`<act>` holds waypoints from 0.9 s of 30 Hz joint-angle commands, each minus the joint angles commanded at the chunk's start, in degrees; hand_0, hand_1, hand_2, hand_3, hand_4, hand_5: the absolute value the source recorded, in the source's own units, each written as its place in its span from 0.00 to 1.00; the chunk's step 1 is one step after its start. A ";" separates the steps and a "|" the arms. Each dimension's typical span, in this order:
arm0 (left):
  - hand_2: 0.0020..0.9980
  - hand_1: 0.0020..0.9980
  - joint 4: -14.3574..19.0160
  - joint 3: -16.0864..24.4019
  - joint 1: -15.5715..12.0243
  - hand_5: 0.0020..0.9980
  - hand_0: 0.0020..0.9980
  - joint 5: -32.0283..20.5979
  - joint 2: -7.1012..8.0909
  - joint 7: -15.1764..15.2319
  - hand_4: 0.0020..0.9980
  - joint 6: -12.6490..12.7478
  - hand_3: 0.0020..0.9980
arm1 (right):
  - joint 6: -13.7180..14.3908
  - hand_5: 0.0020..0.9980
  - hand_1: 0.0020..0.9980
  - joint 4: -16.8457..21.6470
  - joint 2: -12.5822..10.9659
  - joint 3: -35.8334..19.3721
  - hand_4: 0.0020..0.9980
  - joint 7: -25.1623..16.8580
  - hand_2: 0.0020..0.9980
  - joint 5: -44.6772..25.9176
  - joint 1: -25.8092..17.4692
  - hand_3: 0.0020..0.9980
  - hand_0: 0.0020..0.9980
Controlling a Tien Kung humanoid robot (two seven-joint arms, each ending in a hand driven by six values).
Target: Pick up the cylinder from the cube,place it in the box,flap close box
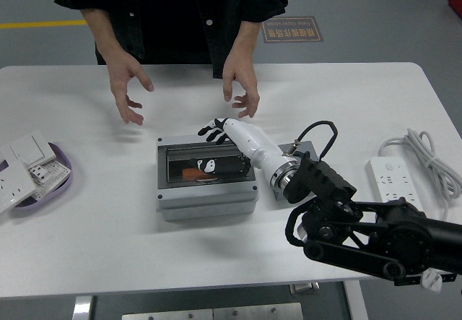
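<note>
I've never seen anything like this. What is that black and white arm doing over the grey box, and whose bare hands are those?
This view comes from a camera on the robot's head, looking down over a white table. The black arm entering from the right is the robot's; its white right hand rests on the clear lid of the grey box, holding nothing. An orange cylinder lies inside. The bare hands at the far side belong to a person and hover above the table, touching nothing. On the left lie white wall switches, on the right a power strip.
</note>
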State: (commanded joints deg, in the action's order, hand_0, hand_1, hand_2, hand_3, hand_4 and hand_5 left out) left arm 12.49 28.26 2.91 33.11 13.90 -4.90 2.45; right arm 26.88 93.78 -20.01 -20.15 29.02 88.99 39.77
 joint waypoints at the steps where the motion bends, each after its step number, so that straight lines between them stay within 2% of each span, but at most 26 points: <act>1: 0.61 0.62 -0.02 -0.06 -0.08 0.22 0.60 -0.13 -0.02 0.01 0.67 0.00 0.62 | 0.06 0.47 0.63 0.27 -0.47 -1.30 0.79 -0.70 0.65 -0.23 -0.80 0.68 0.72; 6: 0.61 0.62 -0.20 -0.51 -0.68 0.22 0.60 -1.09 -0.19 0.02 0.67 0.05 0.62 | 1.06 0.46 0.63 2.90 -3.56 -9.04 0.78 -6.94 0.65 -4.90 -6.61 0.68 0.72; 11: 0.61 0.62 -0.22 -0.42 -1.13 0.23 0.60 -1.30 -0.25 0.05 0.67 0.06 0.62 | 4.09 0.46 0.63 4.07 -5.20 -17.19 0.78 -14.46 0.65 -10.82 -13.15 0.68 0.72; 15: 0.61 0.62 -0.20 -0.54 -1.40 0.23 0.60 -1.42 -0.27 0.06 0.67 0.03 0.62 | 5.74 0.46 0.63 2.86 -5.25 -23.04 0.79 -20.72 0.65 -15.97 -18.34 0.68 0.72; 21: 0.61 0.62 -0.13 -0.85 -1.63 0.23 0.60 -1.48 -0.06 0.07 0.67 0.00 0.62 | 6.10 0.47 0.63 -0.34 -4.55 -30.84 0.80 -30.91 0.64 -26.01 -25.73 0.67 0.71; 26: 0.61 0.62 -0.10 -1.27 -1.59 0.23 0.60 -1.51 0.35 0.15 0.67 -0.03 0.62 | 6.20 0.47 0.63 -2.32 -3.71 -33.74 0.80 -38.67 0.64 -34.34 -27.72 0.67 0.71; 27: 0.61 0.62 -0.08 -1.39 -1.54 0.23 0.60 -1.51 0.48 0.17 0.68 -0.05 0.62 | 6.32 0.45 0.62 -2.64 -3.53 -34.00 0.77 -40.16 0.63 -35.94 -27.80 0.65 0.71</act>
State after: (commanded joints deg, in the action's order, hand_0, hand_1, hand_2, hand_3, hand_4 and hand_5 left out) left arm 12.41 26.87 1.38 31.60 14.38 -4.73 2.40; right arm 33.21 91.14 -23.54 -54.15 -11.14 53.05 11.97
